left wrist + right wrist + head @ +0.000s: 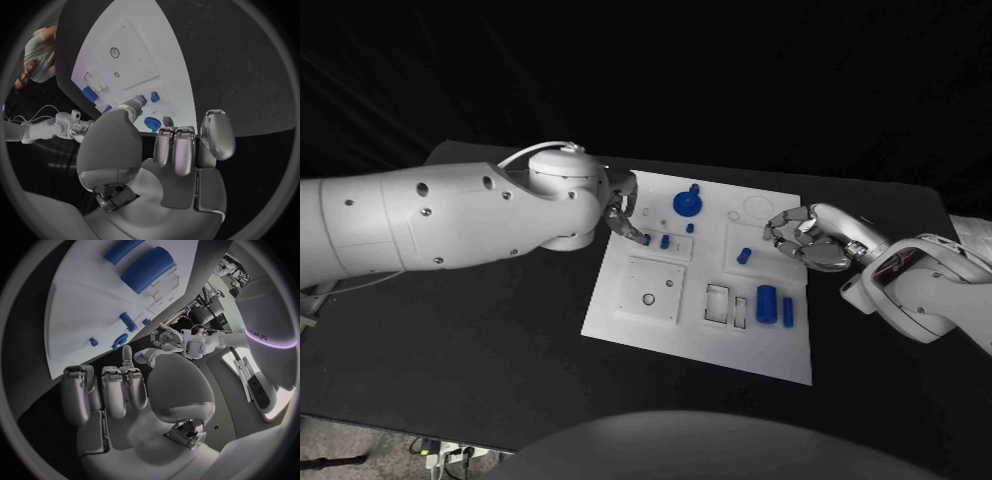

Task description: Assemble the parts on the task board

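The white task board (678,335) lies in the middle of the black table. A blue round knob (687,203) stands near its far edge. Small blue pegs (665,241) (743,256) sit mid-board, and a thick blue cylinder (766,303) and a thinner one (789,312) lie on the board's right side. My left hand (620,213) hovers over the board's far left corner, holding nothing, its thumb tip (134,104) close to a small blue peg (142,100). My right hand (805,238) hangs over the board's right edge, fingers bent, with nothing in them.
A raised square plate (651,288) with two holes sits on the board's left part, with rectangular slots (718,305) beside it. Black table surrounds the board on all sides. My left forearm (430,220) reaches in over the table's left side.
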Motion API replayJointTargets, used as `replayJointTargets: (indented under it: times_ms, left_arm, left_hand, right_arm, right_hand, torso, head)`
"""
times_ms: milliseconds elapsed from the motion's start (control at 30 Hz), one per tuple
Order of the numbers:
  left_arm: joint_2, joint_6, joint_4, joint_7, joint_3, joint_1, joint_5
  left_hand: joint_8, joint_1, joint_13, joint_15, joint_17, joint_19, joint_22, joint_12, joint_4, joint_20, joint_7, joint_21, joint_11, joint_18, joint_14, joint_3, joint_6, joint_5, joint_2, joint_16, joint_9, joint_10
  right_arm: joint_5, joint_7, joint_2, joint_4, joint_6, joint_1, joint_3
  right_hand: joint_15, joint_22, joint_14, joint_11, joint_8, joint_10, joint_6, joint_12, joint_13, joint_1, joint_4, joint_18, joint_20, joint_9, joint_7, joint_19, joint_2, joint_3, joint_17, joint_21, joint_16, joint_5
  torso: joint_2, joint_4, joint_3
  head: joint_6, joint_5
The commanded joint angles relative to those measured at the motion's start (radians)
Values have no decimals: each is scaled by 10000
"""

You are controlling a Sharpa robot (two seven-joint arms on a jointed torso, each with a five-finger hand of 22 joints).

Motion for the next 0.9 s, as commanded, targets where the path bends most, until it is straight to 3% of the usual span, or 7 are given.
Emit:
replayJointTargets:
  times_ms: [33,100,167,300,433,667,900]
  left_arm:
    - [-253,362,333,753,10,390,509]
    - [-418,-42,465,1390,10,616,564]
    - [-554,-862,517,2373,8,826,401]
    - [-440,-1861,288,3598,-49,960,-81]
    - [136,-2033,-450,4825,-128,982,-834]
    - [1475,-2572,-2005,6357,-164,477,-2736]
    - [2337,-2402,-2935,6786,-154,78,-3816]
  left_hand:
    - [-557,550,1402,172,2631,-151,1799,-1193,33,94,148,-93,191,55,1036,-400,-162,-1,126,25,-636,-816]
    - [-1626,1379,-693,368,1868,-399,1722,-4222,-1,216,264,-323,393,102,-51,-503,411,21,183,-1173,-1985,-3976]
    - [-3127,1974,-3110,587,-178,-289,1771,-7817,43,374,363,-73,517,55,-2526,-372,1420,42,264,-4275,-3767,-7046]
    - [-5243,2530,-4927,599,-1102,10,1810,-9908,77,388,441,212,745,79,-2074,-175,2641,-5,375,-5003,-6095,-8210]
    - [-6673,3377,-6457,405,-1608,68,1778,-11414,90,277,298,156,741,79,-1843,-236,2628,282,445,-5316,-7468,-9604]
    - [-7689,4454,-9066,-114,-1797,521,1929,-11949,26,-95,-300,606,0,-42,-520,470,4647,753,381,-4490,-9230,-7376]
    - [-7823,4466,-10400,-137,-1900,710,2036,-12304,-105,-134,-425,856,-29,-113,-336,631,5689,780,218,-4103,-9776,-6125]
  right_arm:
    - [-70,242,-62,82,-394,0,0]
    - [-69,313,-124,140,-534,8,0]
    - [-67,406,-228,247,-712,55,1]
    - [-68,543,-411,451,-953,171,1]
    - [-62,725,-614,679,-1213,301,2]
    - [0,977,-783,891,-1343,394,1]
    - [66,1106,-831,983,-1362,411,0]
  right_hand:
    - [81,2308,1060,60,-13,1059,51,39,2629,59,-49,100,47,11,-11,387,-58,-29,2632,14,34,54]
    - [84,2314,1060,61,-24,1059,68,39,2629,-7,25,96,50,15,-13,403,-79,-91,2632,30,34,-124]
    - [80,2322,1060,54,-35,1059,84,39,2629,-31,76,90,50,21,-25,421,-93,-136,2632,48,34,-343]
    - [77,2322,1060,49,-37,1059,92,39,2629,-18,71,90,48,27,-31,423,-127,-156,2632,49,34,-404]
    - [61,2319,1060,27,-74,1059,107,39,2629,-69,223,93,38,31,-50,420,-99,-238,2632,41,34,-934]
    - [34,2317,1060,8,-115,1059,120,39,2629,-74,273,94,15,32,-65,421,-100,-298,2632,36,34,-1219]
    - [21,2316,1060,-8,-138,1059,129,39,2629,-13,235,95,0,39,-81,421,-125,-334,2632,31,34,-1451]
  torso:
    - [-9,4,6]
    - [-14,6,5]
    - [-23,8,10]
    - [4,4,-17]
    - [4,10,-30]
    - [64,-7,-32]
    - [119,-43,-43]
  head:
    - [0,-41]
    - [0,-63]
    - [0,-95]
    - [0,-144]
    - [0,-171]
    - [0,-181]
    - [0,-173]
